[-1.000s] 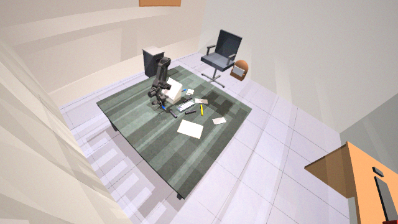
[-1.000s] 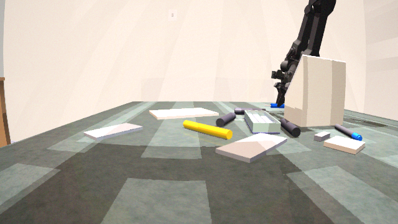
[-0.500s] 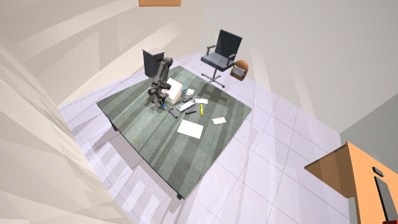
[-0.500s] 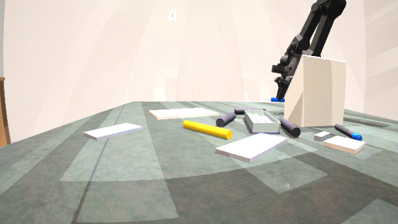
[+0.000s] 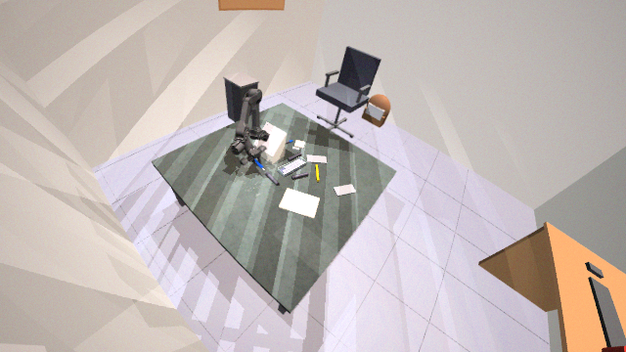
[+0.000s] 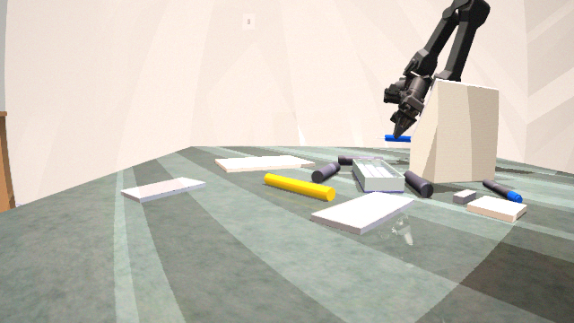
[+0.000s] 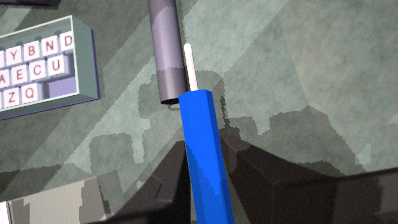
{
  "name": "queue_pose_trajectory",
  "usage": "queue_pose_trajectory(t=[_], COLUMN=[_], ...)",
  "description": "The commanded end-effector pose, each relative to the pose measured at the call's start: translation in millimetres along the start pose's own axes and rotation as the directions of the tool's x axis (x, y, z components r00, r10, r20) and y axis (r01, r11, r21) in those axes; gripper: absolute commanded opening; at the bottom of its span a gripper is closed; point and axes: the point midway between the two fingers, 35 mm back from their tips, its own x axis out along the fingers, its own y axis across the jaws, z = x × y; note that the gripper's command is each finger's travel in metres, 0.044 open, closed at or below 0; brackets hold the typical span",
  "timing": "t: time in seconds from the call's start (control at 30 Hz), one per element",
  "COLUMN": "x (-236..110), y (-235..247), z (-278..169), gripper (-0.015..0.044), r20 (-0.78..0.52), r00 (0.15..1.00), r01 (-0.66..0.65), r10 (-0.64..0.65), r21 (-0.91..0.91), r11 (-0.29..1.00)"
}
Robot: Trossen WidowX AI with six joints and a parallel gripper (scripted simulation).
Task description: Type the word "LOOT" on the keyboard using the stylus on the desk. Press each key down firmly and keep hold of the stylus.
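Hand pinches the blue stylus — raised off the desk, roughly level, white tip forward beside the keyboard.

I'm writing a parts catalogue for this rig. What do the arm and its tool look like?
The arm is dark charcoal grey all over, built of slim, angular links with blocky joints. The tool is the same dark colour, with two flat, wedge-shaped fingers tapering towards their tips. No cables, labels or markings show in any view.

Pincer gripping blue stylus, keyboard upper left
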Motion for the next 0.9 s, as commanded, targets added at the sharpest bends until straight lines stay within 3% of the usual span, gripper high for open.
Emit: queue_pose_trajectory(t=[0.0,0.87], x=[0.7,13.2], y=[1.8,16.4], z=[5.1,52.4], gripper=[0.0000,0.0000], r20=[-0.013,-0.129], r00=[0.998,0.902], r01=[-0.054,-0.331], r10=[0.055,0.412], r21=[0.055,0.407], r11=[0.997,0.851])
